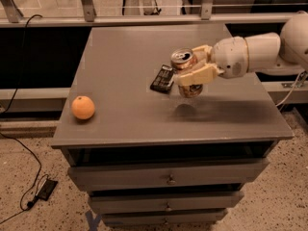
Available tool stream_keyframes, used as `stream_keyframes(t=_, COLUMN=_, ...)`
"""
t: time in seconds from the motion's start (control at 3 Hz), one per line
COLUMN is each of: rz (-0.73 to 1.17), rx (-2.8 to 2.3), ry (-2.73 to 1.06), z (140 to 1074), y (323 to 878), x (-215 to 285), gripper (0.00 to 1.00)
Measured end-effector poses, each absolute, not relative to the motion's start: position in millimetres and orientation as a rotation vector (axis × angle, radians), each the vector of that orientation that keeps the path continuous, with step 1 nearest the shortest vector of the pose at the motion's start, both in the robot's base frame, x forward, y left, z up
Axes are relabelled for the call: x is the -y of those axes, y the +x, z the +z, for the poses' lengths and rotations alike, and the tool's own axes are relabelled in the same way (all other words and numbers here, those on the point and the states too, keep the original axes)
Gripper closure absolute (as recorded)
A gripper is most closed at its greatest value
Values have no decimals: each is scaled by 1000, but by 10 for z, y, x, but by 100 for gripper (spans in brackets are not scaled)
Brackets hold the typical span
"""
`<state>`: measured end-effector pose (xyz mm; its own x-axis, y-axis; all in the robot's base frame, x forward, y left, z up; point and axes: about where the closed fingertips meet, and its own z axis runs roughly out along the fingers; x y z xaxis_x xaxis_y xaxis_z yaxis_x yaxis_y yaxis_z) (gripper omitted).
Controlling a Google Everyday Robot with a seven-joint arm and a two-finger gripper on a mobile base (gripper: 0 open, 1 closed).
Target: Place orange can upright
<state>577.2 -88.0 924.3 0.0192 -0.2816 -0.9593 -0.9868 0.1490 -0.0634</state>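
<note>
The orange can (186, 70) has a mottled orange-brown print and a silver pull-tab top. It is held nearly upright, tilted slightly, a little above the grey tabletop (125, 57), with its shadow on the surface below. My gripper (191, 69) reaches in from the right on a white arm and is shut on the can, one cream finger (196, 74) crossing its front. A flat black packet (162, 78) lies on the table just left of the can.
A round orange fruit (83, 107) sits near the table's front left corner. The table is a grey drawer cabinet with handles (169, 179) on the front. A cable and black adapter (45, 188) lie on the floor at left. A metal railing runs behind.
</note>
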Motion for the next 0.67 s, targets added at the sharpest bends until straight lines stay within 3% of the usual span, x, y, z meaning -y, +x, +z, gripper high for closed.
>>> stream_keyframes(t=0.33, rz=1119, rx=-1292, ry=-1109, z=9316, y=5492, x=974, gripper=100)
stream_keyframes(t=0.67, rz=1157, rx=-1256, ry=-1077, z=9423, y=5421, x=981, gripper=83)
